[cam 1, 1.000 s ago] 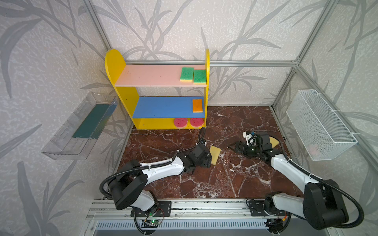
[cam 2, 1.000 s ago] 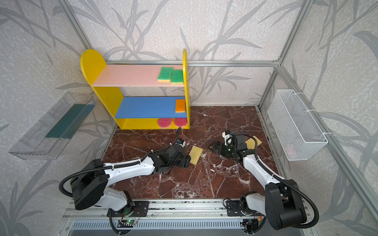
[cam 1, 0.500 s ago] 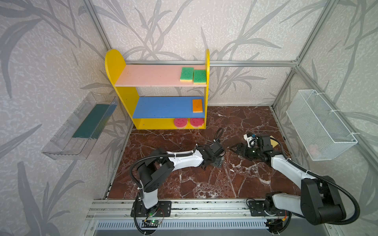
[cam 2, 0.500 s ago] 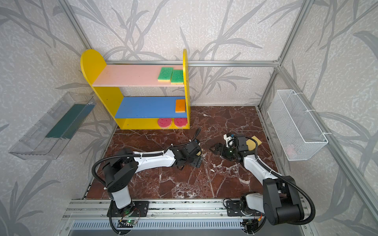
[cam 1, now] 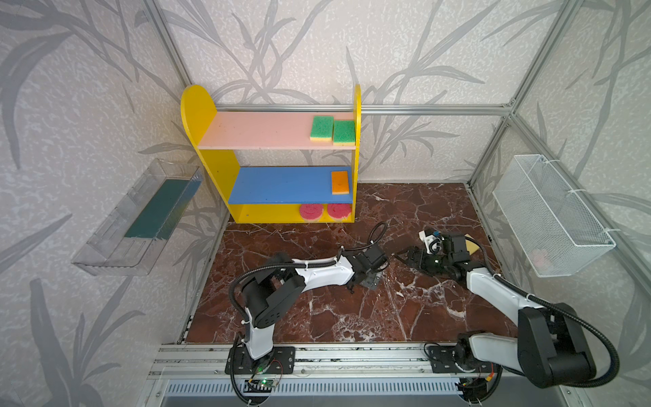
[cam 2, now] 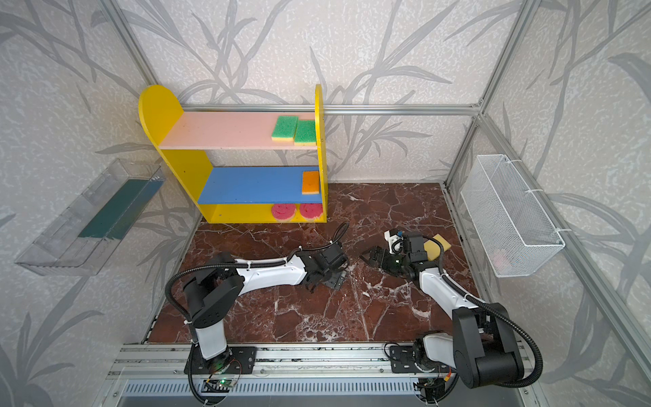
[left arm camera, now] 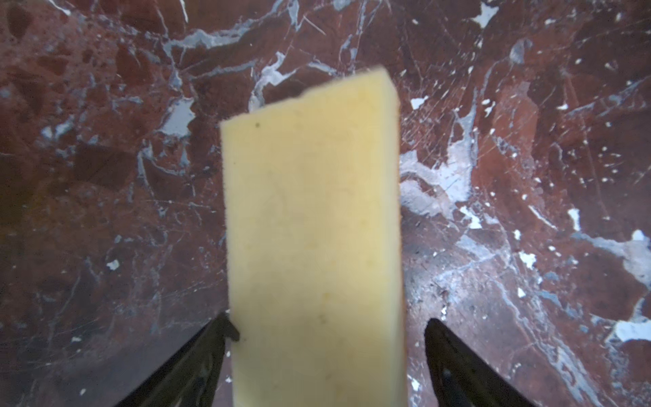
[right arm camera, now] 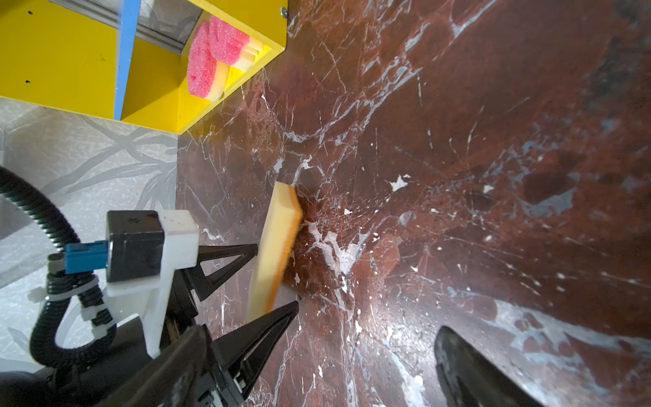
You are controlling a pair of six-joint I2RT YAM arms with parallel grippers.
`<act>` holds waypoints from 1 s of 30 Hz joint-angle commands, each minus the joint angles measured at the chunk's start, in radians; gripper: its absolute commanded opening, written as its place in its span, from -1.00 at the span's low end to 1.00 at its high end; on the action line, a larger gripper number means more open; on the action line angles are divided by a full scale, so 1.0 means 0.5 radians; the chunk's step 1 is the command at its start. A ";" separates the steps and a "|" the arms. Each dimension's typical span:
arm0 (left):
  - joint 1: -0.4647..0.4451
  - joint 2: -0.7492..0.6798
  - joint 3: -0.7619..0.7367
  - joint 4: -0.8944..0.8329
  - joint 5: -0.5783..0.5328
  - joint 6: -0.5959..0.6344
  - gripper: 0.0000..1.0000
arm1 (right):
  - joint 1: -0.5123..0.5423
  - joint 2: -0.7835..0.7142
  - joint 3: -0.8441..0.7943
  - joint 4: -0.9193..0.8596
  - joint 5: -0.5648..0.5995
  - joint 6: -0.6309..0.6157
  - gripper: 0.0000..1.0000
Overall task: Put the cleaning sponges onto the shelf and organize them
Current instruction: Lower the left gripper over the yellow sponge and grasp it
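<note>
Five sponges are seen on the shelf [cam 1: 206,116] in both top views: two green sponges [cam 1: 321,128] on the pink board, one orange sponge [cam 1: 340,182] on the blue board, and two pink sponges [cam 1: 311,211] on the yellow base, partly cut off by the blue board. Right of the shelf, an orange-backed sponge [left arm camera: 313,229] is hidden in both top views under the left arm's wrist and is shown only by the wrist views. Farther right, a yellow sponge [cam 2: 438,244] is half covered by the right arm's wrist. A pinkish shape [cam 1: 540,259] in the wire basket [cam 1: 549,211] is too blurred to be named.

A second ago the orange-backed sponge lay uncovered on the tabletop [cam 1: 352,317] just beyond the left fingers [left arm camera: 211,349], which have since been brought over it. The right fingers [right arm camera: 472,370] have barely been shifted.

The left fingers are spread wide with the orange-backed sponge between them, its yellow face turned to the left wrist camera. One finger is touching its side and a gap is left at the other. Whether it lies flat or tipped cannot be told. The right fingers are spread fully, just right of that sponge and apart from it.
</note>
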 commanded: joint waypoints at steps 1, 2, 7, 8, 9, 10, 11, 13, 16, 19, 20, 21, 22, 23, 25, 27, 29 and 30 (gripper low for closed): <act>-0.003 0.042 0.062 -0.102 -0.102 -0.018 0.59 | -0.005 -0.008 -0.016 0.026 -0.039 0.009 0.98; -0.002 0.052 0.059 -0.102 -0.103 -0.026 0.48 | -0.005 -0.015 -0.016 0.022 -0.036 0.006 0.98; 0.001 0.003 0.016 -0.052 -0.100 -0.061 -0.21 | -0.005 -0.028 -0.013 0.006 -0.040 -0.003 0.98; 0.001 -0.004 0.020 -0.055 -0.102 -0.057 -0.21 | -0.005 -0.028 -0.013 0.005 -0.042 -0.003 0.98; 0.001 -0.009 0.028 -0.069 -0.109 -0.051 -0.23 | -0.005 -0.028 -0.010 0.005 -0.048 -0.001 0.98; 0.001 -0.015 0.034 -0.084 -0.115 -0.047 -0.24 | -0.005 -0.028 -0.011 0.003 -0.048 -0.001 0.98; 0.001 -0.021 0.042 -0.101 -0.123 -0.040 -0.23 | -0.005 -0.031 -0.010 0.002 -0.051 -0.006 0.98; 0.001 -0.060 0.044 -0.128 -0.129 -0.032 0.11 | -0.005 -0.035 -0.013 0.002 -0.054 -0.006 0.98; 0.001 -0.129 0.040 -0.164 -0.152 -0.007 0.52 | -0.005 -0.037 -0.014 0.007 -0.060 -0.006 0.98; 0.001 -0.157 0.075 -0.239 -0.155 0.053 0.73 | -0.005 -0.037 -0.010 0.007 -0.067 -0.009 0.98; 0.001 -0.162 0.086 -0.267 -0.168 0.074 0.82 | -0.005 -0.040 -0.010 0.006 -0.067 -0.011 0.98; 0.001 -0.171 0.090 -0.288 -0.188 0.091 0.86 | -0.005 -0.043 -0.013 0.005 -0.067 -0.012 0.98; 0.001 -0.180 0.090 -0.298 -0.204 0.101 0.89 | -0.005 -0.046 -0.014 0.005 -0.067 -0.015 0.98; 0.004 -0.190 0.087 -0.305 -0.216 0.115 0.91 | -0.005 -0.046 -0.016 0.005 -0.067 -0.015 0.98; 0.029 -0.197 0.077 -0.309 -0.195 0.134 0.92 | -0.005 -0.043 -0.016 0.005 -0.067 -0.015 0.98; 0.075 -0.187 0.054 -0.288 -0.115 0.150 0.92 | -0.005 -0.043 -0.013 0.007 -0.070 -0.015 0.98; 0.115 -0.168 0.026 -0.260 -0.060 0.166 0.92 | -0.005 -0.046 -0.011 0.005 -0.071 -0.018 0.98; 0.125 -0.160 0.014 -0.247 -0.059 0.169 0.92 | -0.005 -0.046 -0.010 0.005 -0.070 -0.018 0.98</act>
